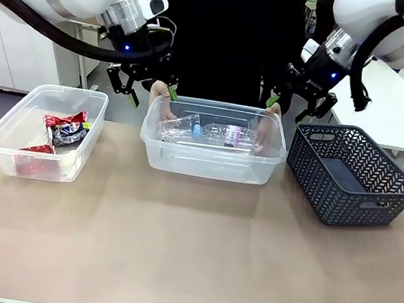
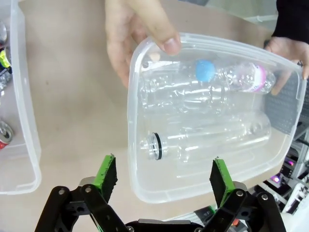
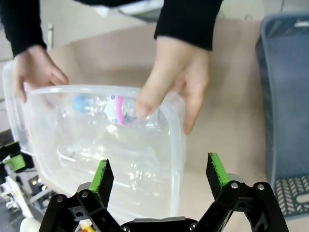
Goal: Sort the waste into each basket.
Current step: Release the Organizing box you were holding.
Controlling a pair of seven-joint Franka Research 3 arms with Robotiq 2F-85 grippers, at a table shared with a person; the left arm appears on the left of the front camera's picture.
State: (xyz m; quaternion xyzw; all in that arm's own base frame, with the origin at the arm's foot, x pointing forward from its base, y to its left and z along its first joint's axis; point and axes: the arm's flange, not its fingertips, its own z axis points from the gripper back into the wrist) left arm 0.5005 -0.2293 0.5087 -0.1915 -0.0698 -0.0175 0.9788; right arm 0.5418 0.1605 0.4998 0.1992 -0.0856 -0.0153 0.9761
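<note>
A clear tub in the middle of the table holds clear plastic bottles; a person's two hands grip its far corners. The same tub with bottles lies under my left gripper, which is open above its near rim. My right gripper is open over the tub's other end, near a hand. In the front view the left gripper and right gripper hover at the tub's far corners. A second clear tub at the left holds crushed red and dark cans or wrappers.
A dark grey lattice basket stands at the right, close to the middle tub. The person in black stands at the far side. The near half of the table is bare brown surface.
</note>
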